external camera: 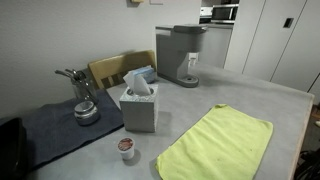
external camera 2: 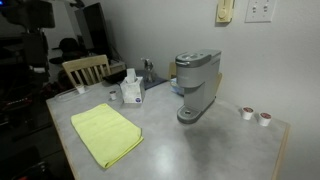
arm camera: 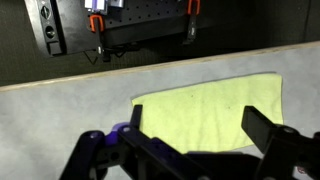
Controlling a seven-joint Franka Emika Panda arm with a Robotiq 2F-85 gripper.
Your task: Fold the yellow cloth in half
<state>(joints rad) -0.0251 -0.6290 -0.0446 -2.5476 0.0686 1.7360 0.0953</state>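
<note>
The yellow cloth (external camera: 218, 143) lies flat and unfolded on the grey table, near its front edge. It shows in both exterior views (external camera 2: 105, 133) and in the wrist view (arm camera: 210, 105). My gripper (arm camera: 200, 125) is open and empty. It hangs above the cloth, with its two dark fingers over the cloth's near side. The gripper does not show clearly in either exterior view.
A tissue box (external camera: 139, 105) stands near the cloth. A coffee machine (external camera: 180, 55) is further back. A dark grey-blue mat (external camera: 60, 125) holds a metal object (external camera: 85, 105). A small pod (external camera: 126, 147) sits on the table. Two pods (external camera 2: 247, 113) lie by the machine. A wooden chair (external camera 2: 85, 68) stands beside the table.
</note>
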